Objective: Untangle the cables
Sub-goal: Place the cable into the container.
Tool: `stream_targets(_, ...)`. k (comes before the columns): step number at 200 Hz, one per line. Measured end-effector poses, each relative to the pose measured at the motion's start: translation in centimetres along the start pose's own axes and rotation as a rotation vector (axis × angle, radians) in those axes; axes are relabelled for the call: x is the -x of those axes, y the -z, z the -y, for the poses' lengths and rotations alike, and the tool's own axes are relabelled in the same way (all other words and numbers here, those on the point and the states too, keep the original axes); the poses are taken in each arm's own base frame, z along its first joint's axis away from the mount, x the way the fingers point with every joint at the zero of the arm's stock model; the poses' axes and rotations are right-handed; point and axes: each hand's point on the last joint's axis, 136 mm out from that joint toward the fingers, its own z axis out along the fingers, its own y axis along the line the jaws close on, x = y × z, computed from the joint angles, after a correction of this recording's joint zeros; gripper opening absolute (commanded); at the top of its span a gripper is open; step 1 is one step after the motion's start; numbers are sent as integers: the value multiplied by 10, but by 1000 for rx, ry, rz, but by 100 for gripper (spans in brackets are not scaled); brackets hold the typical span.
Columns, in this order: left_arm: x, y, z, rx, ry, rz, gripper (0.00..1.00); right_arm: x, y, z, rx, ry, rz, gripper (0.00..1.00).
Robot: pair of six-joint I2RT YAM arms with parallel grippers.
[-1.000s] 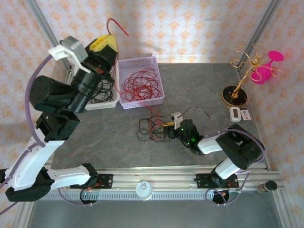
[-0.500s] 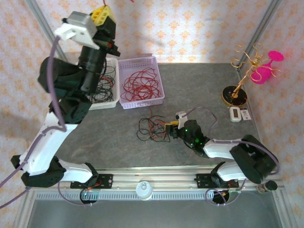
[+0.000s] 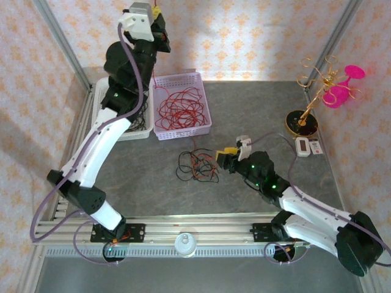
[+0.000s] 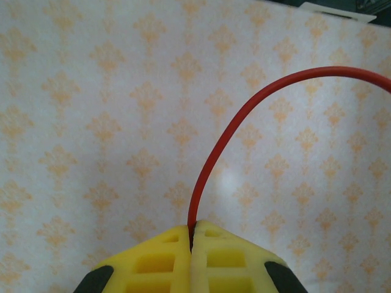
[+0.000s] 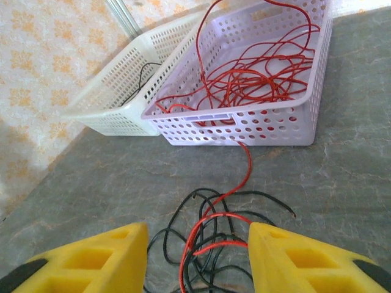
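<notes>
Grey stone-look tabletop (image 3: 256,110), orange-patterned wallpaper (image 3: 244,36), tangled cables (image 3: 197,166)

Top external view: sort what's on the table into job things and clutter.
Job:
tangled red and black thin wires on the table
red wire pinched in the shut left hand
lilac perforated basket holding red wires
white perforated basket holding black wires

Clutter:
gold wire stand on black base
pink plastic goblet
small white rectangular device
</notes>
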Motion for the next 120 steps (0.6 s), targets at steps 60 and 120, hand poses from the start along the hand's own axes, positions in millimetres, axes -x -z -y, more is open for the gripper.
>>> stream_targets(60,-111,-42,4,-14,61,-114,0,3,21,5,-43,-10,2,50)
stream_targets(120,-296,-35,-21,64,179,-362,0,-13,21,17,-99,-15,-57,51)
